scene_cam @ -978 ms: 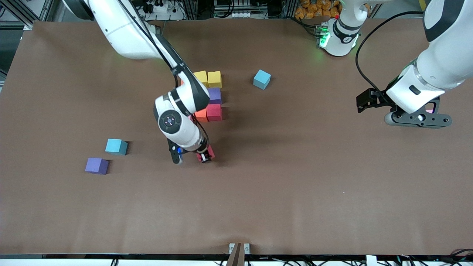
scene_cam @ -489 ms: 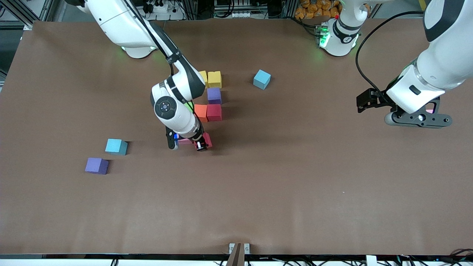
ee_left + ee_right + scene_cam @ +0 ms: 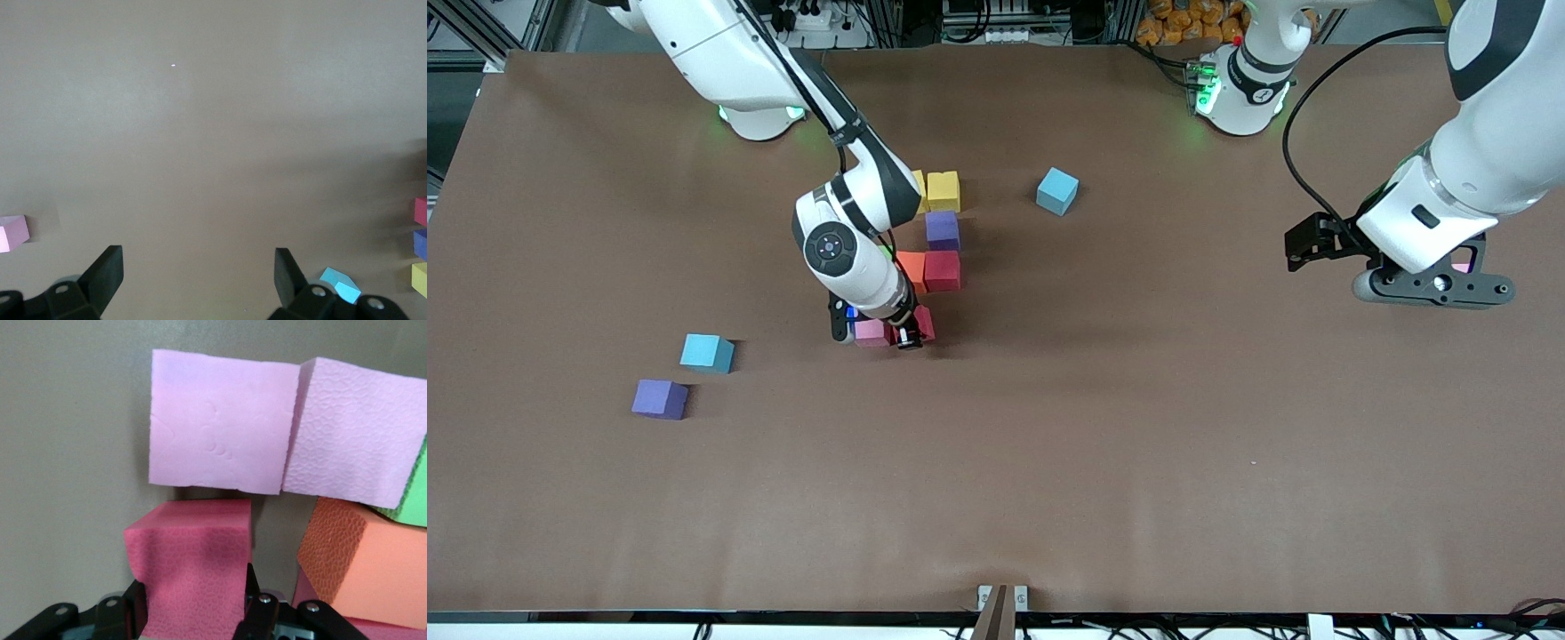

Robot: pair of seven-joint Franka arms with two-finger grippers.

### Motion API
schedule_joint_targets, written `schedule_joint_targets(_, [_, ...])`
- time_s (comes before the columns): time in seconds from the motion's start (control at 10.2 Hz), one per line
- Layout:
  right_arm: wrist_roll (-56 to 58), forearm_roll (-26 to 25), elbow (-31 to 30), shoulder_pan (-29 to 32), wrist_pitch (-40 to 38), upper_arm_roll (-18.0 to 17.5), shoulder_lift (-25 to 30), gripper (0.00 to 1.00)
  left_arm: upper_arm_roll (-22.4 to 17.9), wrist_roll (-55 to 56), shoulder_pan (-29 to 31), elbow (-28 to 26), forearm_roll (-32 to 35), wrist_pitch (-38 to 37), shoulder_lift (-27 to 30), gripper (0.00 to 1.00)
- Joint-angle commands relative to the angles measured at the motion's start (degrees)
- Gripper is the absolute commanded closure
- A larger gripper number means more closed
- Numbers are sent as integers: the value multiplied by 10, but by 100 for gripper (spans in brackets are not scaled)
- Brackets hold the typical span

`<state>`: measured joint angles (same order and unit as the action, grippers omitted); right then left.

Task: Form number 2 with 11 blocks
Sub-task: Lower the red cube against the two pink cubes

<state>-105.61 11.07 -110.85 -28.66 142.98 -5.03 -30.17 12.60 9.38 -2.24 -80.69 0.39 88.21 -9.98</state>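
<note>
Brown table [image 3: 1138, 444]; right gripper [image 3: 903, 333] clamps red block [image 3: 193, 573].

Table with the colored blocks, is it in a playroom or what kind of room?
Probably a robot lab, not a playroom. Two white robot arms reach over the brown table, cables and equipment racks line its edge, and the right claw holds a red block.

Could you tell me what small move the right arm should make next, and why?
Probably lower and release: the right gripper is shut on a red block, right beside the pink block at the digit's row nearest the front camera. The left gripper waits open.
</note>
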Motion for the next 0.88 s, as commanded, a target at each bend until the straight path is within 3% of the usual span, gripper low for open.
schedule_joint_targets(0.0, [-15,0,-43,2,32,-4,24,100,-3,-1,7,2,-9,1,3,0])
schedule_joint_targets(0.39, [-73,-3,-53,0,43,-2,37,100,-2,1,6,1,-9,1,3,0])
schedule_joint_targets(0.78, [-156,-94,-52,0,42,0,36,100,-2,1,5,1,-8,1,3,0])
